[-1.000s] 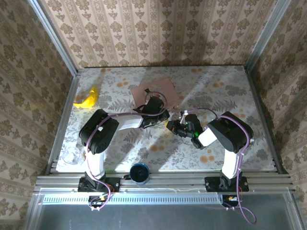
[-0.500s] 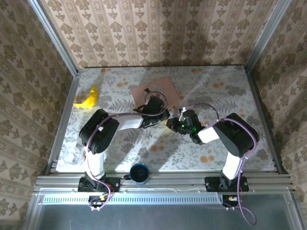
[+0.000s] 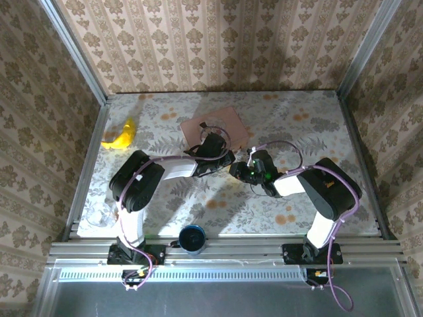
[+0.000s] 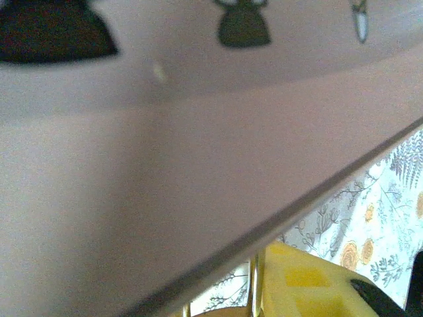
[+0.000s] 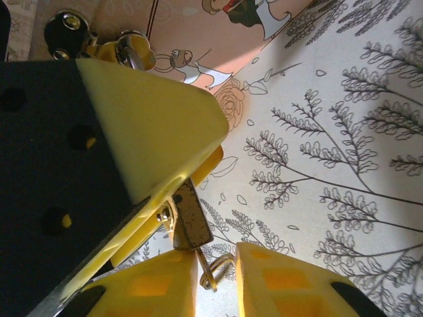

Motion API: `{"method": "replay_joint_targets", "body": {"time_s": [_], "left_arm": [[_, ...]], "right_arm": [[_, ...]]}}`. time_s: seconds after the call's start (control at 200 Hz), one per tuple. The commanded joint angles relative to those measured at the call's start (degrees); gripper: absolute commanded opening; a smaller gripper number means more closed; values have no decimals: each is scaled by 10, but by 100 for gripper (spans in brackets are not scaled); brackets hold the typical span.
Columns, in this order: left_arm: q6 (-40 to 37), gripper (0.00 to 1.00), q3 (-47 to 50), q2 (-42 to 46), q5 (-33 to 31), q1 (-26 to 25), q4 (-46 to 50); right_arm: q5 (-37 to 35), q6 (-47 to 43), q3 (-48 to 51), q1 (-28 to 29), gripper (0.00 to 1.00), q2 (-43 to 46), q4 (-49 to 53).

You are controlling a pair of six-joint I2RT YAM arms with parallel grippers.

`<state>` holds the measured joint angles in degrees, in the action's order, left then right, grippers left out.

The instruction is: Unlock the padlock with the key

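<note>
Currently, locate the padlock (image 5: pixel 188 214) at the middle of the worktop (image 3: pixel 310 132), just beside the near edge of the pink box (image 3: pixel 213 127). Identify it as a small pale metal block, speckled, standing roughly upright in the right wrist view.

Note the left gripper (image 3: pixel 223 160) closed on this block, with the yellow pads (image 5: pixel 155 125) bearing on it from either side. Note also a thin wire loop (image 5: pixel 215 269) at the lower end of the block. Shackle of the padlock or ring of the key: cannot tell.

Find the right gripper (image 5: pixel 217 284) facing the left one tip to tip, fingers parted by a narrow gap, with the wire loop lying inside that gap. Contact between loop and fingertips: cannot tell.

In the left wrist view, see the printed face of the pink box close up and blurred.

For the remaining items, refer to the top view:
- pink box: flat on the worktop, turned at an angle, between the middle and the far edge.
- banana (image 3: pixel 121 135): close to the left edge, toward the far-left corner.
- blue cup (image 3: pixel 193 238): at the near edge, between the two arm bases.
</note>
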<state>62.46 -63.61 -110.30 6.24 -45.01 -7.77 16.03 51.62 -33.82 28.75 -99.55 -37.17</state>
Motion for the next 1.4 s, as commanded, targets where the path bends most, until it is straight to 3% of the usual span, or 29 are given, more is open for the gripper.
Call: {"method": "replay_joint_targets", "body": {"time_s": [0.0, 0.275, 0.525, 1.05, 1.395], "left_arm": [[11, 0, 14, 19, 18, -2, -6], [19, 0, 7, 9, 21, 4, -8], [16, 0, 1, 8, 27, 4, -9], [14, 0, 4, 11, 33, 2, -9], [12, 0, 4, 10, 35, 3, -8]], "right_arm": [[-53, -18, -1, -10, 30, 38, 18], [-63, -31, 39, -10, 40, 118, 76], [-45, -35, 68, -8, 26, 167, 97], [5, -34, 12, -4, 25, 61, 36], [5, -35, -2, -4, 22, 40, 29]]}}
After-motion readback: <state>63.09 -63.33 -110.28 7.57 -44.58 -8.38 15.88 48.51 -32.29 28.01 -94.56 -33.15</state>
